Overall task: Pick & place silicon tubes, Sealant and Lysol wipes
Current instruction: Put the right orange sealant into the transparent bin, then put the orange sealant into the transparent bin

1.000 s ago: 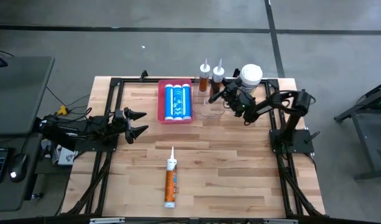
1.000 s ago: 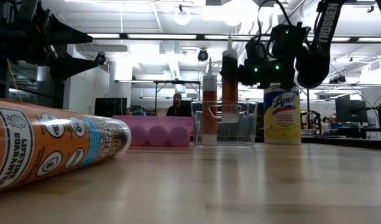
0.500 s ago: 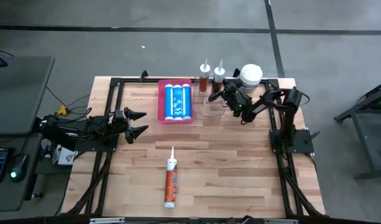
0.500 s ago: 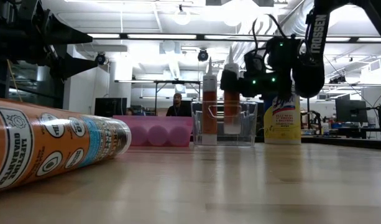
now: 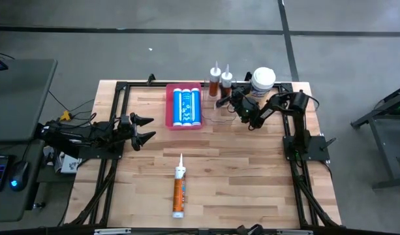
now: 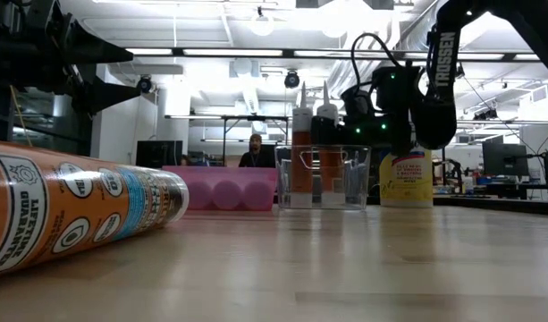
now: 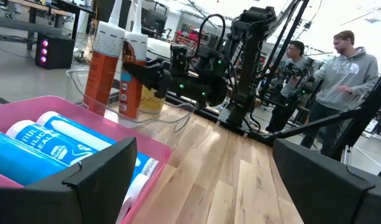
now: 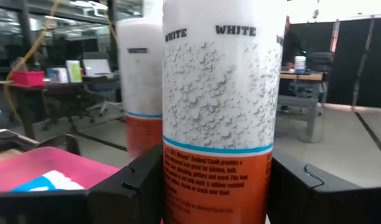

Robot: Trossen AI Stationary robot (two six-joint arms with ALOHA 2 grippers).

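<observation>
My right gripper [image 5: 227, 99] is shut on an upright white-and-orange sealant tube [image 8: 218, 112] at the clear plastic container [image 6: 323, 177] at the table's far side. A second such tube [image 5: 215, 81] stands upright in the container beside it. The Lysol wipes canister [image 5: 263, 79], with a white lid and yellow label, stands upright to the right of the container. A third orange tube [image 5: 179, 189] lies on its side near the table's near edge. My left gripper [image 5: 146, 129] is open and empty at the table's left. My right gripper pinches the tube's round body [image 8: 218, 186] between its two fingers [image 8: 125, 186], on the orange part just below the blue band. The fingers come level from the table's right side, across the tube. The tube stands upright with its lower end inside the clear container [image 6: 327, 179].
A pink tray [image 5: 170, 108] with blue-and-white tubes [image 5: 185, 106] lies left of the container. A black frame [image 5: 121, 88] runs along the table's edges. People [image 7: 345, 68] stand in the room beyond the table.
My right gripper has gone toward the table's left edge and down with the tube. The tube stays upright and has sunk into the clear container beside the other tube.
</observation>
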